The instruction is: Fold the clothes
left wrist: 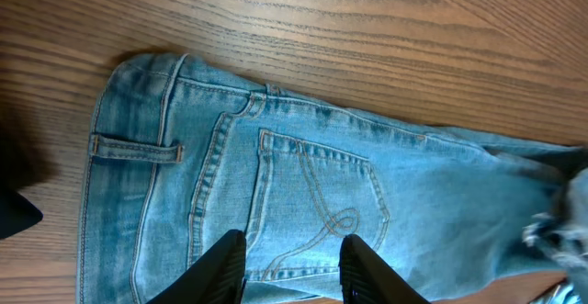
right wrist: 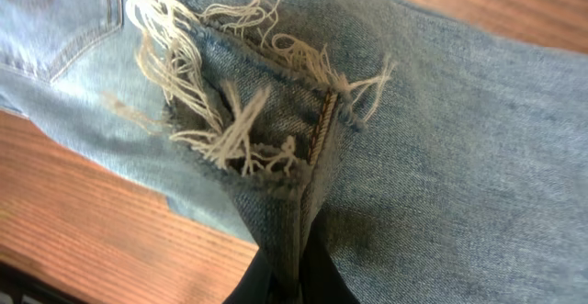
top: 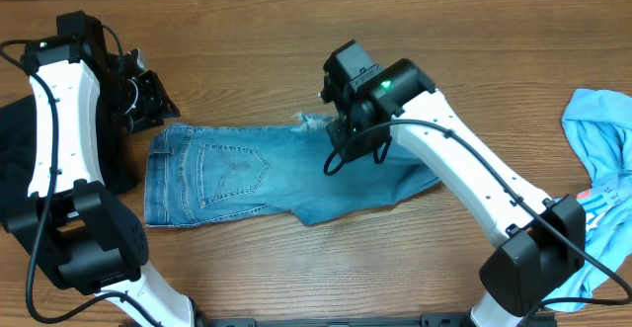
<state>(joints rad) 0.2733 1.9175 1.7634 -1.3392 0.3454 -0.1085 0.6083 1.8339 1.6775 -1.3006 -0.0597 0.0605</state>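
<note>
The right gripper (right wrist: 296,278) is seen clenched on a pinched fold of denim just below the frayed hem (right wrist: 230,129), with pale threads spilling out above its dark fingers. That hem belongs to the jeans (top: 227,174), which are spread across the middle of the wooden surface (top: 247,31), waistband to the left, the gripped leg end near the centre. At the waistband end, the left gripper (left wrist: 292,269) is held released, its two fingers parted with nothing caught between them, over the denim by the stitched back pocket (left wrist: 317,203). A sky-blue T-shirt (top: 602,129) is bunched at the right edge, well apart from the jeans, and a black garment (top: 15,149) is glimpsed at the far left.
</note>
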